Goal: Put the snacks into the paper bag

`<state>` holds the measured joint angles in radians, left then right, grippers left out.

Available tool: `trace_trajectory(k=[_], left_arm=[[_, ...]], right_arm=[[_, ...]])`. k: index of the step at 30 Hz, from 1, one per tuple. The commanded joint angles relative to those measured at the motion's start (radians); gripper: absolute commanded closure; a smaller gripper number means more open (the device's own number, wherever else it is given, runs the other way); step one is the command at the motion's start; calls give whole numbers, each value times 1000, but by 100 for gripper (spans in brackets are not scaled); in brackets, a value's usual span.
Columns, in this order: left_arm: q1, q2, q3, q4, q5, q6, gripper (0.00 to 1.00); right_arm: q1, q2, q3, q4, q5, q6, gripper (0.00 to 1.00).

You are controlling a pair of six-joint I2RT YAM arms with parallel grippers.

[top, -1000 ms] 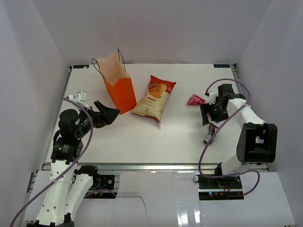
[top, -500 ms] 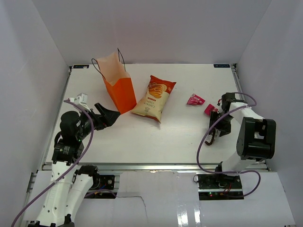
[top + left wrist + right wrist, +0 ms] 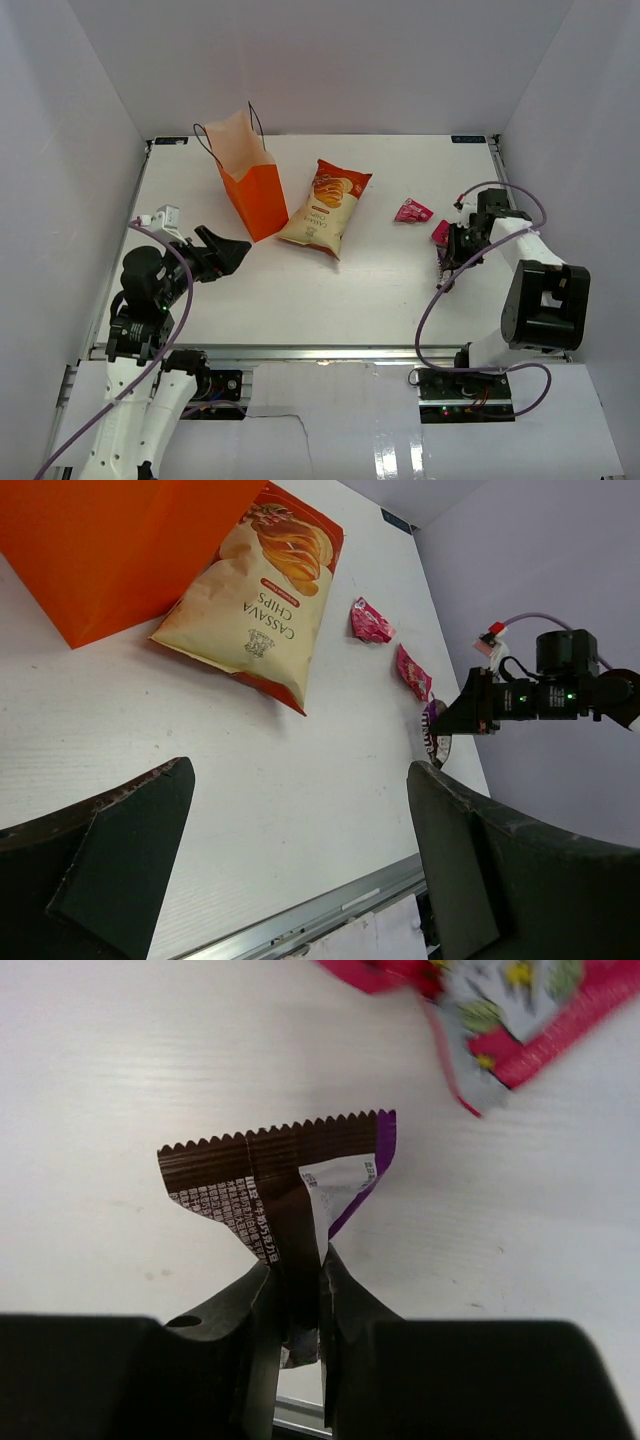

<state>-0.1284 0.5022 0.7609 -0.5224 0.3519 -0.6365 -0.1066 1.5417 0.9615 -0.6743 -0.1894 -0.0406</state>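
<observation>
The upright orange paper bag [image 3: 256, 200] [image 3: 110, 550] stands at the back left, with the large orange-red and cream chip bag [image 3: 325, 208] [image 3: 255, 590] lying flat beside it. Two pink packets [image 3: 411, 210] [image 3: 440, 232] lie at the right. My right gripper [image 3: 452, 255] [image 3: 300, 1290] is shut on the dark brown packet [image 3: 275, 1190] [image 3: 435, 742], pinching its middle fold just in front of a pink packet [image 3: 520, 1000]. High at the left, in front of the paper bag, my left gripper [image 3: 235, 250] [image 3: 298, 770] is open and holds nothing.
White walls enclose the table [image 3: 350, 290] on three sides. A metal rail [image 3: 300, 350] runs along the near edge. The right arm's purple cable [image 3: 430, 310] loops over the table's right front part.
The right gripper has come down over the dark brown packet and closed on it. The left arm has drawn back slightly, still open.
</observation>
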Motion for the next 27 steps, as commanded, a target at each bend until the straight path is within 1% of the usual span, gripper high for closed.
trace_trajectory(k=[1, 2, 3, 4, 5, 6, 7, 8, 9, 11, 12, 13, 14, 15, 16, 17, 18, 19, 20, 22, 23, 24, 26, 27], left_arm=[[-2, -13, -8, -7, -10, 0, 2], [-2, -13, -8, -5, -10, 3, 2], [-1, -10, -9, -4, -8, 3, 2], [-2, -7, -11, -2, -5, 3, 2], [-1, -4, -11, 4, 1, 4, 2], [-2, 4, -12, 5, 2, 3, 2], [-2, 9, -14, 9, 4, 0, 2], [-2, 18, -14, 12, 10, 1, 2], [-2, 19, -12, 13, 12, 0, 2], [-2, 24, -9, 15, 13, 0, 2], [-1, 19, -9, 15, 13, 0, 2], [0, 16, -9, 15, 12, 0, 2], [-2, 10, -11, 15, 7, -2, 2], [-2, 6, -14, 15, 6, -5, 2], [-2, -7, -20, 15, 4, -8, 2], [-2, -14, -26, 13, 2, -18, 2], [-2, -22, -31, 13, 2, -23, 2], [-2, -36, -35, 10, 2, -29, 2], [-2, -45, -41, 7, 1, -37, 2], [-2, -69, -43, -14, -5, -43, 2], [-2, -79, -43, -22, -10, -43, 2], [-2, -86, -41, -30, -14, -46, 2], [-2, -106, -40, -53, -24, -46, 2], [-2, -113, -38, -60, -27, -51, 2]], right_arm=[[37, -106, 89, 27, -315, -238, 78], [56, -123, 144, 21, -358, -336, 78], [80, -150, 175, 21, -408, -390, 78], [152, -160, 212, -4, -503, -453, 78], [195, -169, 253, -8, -524, -538, 78], [244, -176, 329, -2, -541, -571, 78], [348, -176, 370, 7, -539, -606, 78], [404, -172, 438, 33, -523, -629, 78], [512, -164, 474, 91, -472, -630, 78], [615, -106, 563, 136, -417, -622, 76], [660, -76, 670, 160, -350, -602, 76], [733, -45, 730, 188, -317, -579, 76], [761, 31, 791, 238, -293, -555, 76], [787, 75, 859, 257, -245, -512, 76], [835, 118, 1002, 272, -219, -487, 75], [853, 214, 1079, 295, -200, -466, 75], [872, 265, 1158, 303, -165, -431, 75], [902, 308, 1297, 315, -141, -417, 75], [915, 386, 1347, 361, -121, -403, 75], [946, 432, 1381, 445, -53, -380, 75], [955, 454, 1364, 497, -32, -377, 75], [970, 460, 1344, 603, 10, -368, 75], [986, 497, 1323, 677, 53, -358, 75], [1001, 517, 1332, 730, 101, -361, 75]])
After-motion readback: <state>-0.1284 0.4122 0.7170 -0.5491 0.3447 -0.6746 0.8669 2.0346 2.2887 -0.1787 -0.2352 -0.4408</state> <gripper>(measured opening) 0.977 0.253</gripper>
